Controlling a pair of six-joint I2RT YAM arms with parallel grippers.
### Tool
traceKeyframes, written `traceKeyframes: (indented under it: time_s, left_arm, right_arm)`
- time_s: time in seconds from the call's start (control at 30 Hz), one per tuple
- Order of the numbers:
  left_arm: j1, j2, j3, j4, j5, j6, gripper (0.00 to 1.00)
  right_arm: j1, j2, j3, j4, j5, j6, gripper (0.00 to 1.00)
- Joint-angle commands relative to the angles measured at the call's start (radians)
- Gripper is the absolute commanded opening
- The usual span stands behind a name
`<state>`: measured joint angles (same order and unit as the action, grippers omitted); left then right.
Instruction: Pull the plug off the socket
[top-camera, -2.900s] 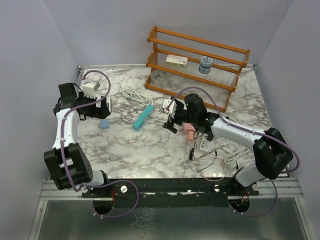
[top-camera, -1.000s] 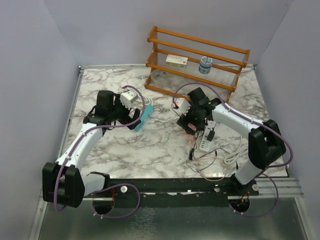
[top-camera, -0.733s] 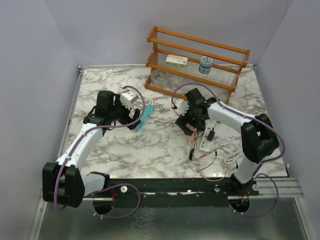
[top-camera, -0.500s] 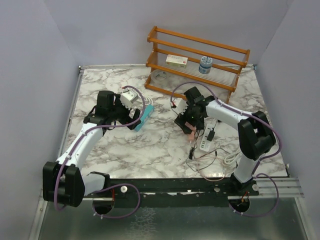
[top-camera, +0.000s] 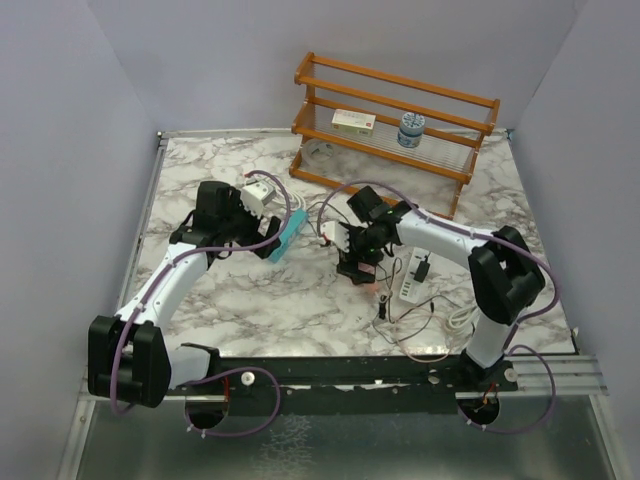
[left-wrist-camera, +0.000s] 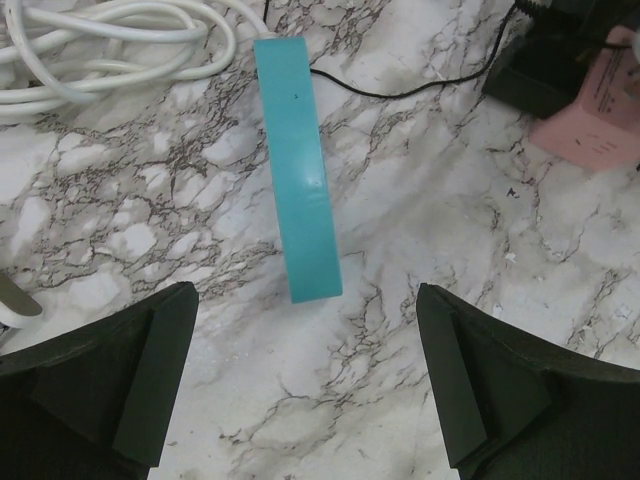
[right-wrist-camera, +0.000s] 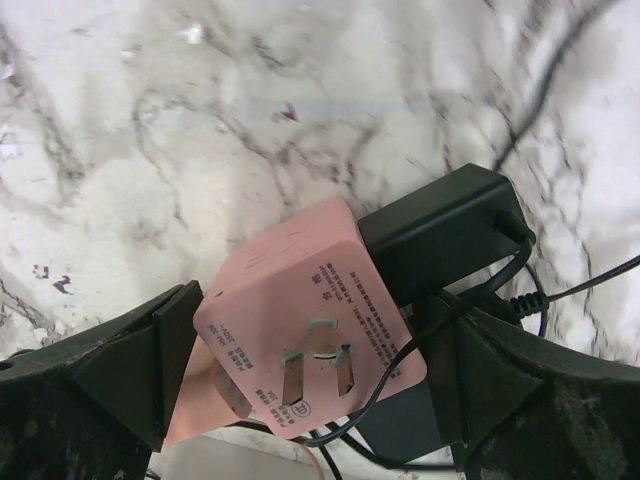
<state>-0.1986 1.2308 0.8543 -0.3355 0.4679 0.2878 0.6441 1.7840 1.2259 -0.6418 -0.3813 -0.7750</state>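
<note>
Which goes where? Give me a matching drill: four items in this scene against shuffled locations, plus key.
1 pink cube socket
2 teal flat plastic bar
3 white coiled cable
4 blue-lidded jar

a on the wooden rack
b between the fingers of the right gripper
c coiled by the bar's far end
d lying straight, ahead of the left gripper

Pairs: 1-b, 2-d, 3-c, 4-a

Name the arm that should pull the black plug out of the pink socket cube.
Right. The right end effector straddles the pink socket cube, with the black plug seated in the cube's side. The left end effector hovers over the teal bar, apart from the socket.
</note>
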Motion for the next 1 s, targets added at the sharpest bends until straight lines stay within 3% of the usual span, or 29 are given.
traceKeyframes:
  time_s: [0.0, 0.63, 0.97]
  left_arm:
    - [-0.004, 0.004, 0.002, 0.026, -0.045, -0.031, 0.99]
    - [-0.001, 0.014, -0.009, 0.034, -0.071, -0.030, 0.99]
    - [-0.001, 0.026, -0.009, 0.038, -0.077, -0.028, 0.99]
  right_arm:
    - [0.087, -0.028, -0.010, -0.046, -0.038, -0.117, 0.96]
    - [0.106, -0.297, -0.222, 0.269, 0.049, 0.114, 1.00]
    - [0.178, -0.257, -0.302, 0.483, 0.306, 0.197, 1.00]
